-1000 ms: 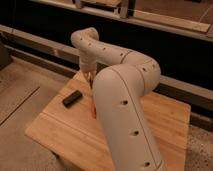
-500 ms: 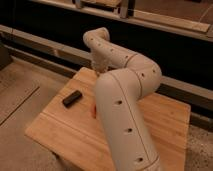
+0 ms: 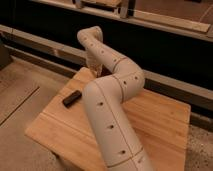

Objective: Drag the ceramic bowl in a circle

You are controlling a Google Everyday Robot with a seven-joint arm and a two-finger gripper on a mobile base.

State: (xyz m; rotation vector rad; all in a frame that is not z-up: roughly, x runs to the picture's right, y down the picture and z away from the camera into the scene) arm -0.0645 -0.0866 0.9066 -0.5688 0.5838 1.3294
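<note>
1. At left on the wooden table [image 3: 60, 127]: a flat black block [image 3: 71, 98], lying apart from the arm, untouched.
2. Centre: white arm [image 3: 107, 120] sweeping up and folding over the table's far edge; gripper [image 3: 95, 67] hanging low there, near the far side. It is clenched; cannot tell whether grasping anything.
3. Ceramic bowl: not visible anywhere, perhaps hidden behind the arm.
4. Progress: impossible to judge; no circle evident, dragging likely unfinished.
</note>
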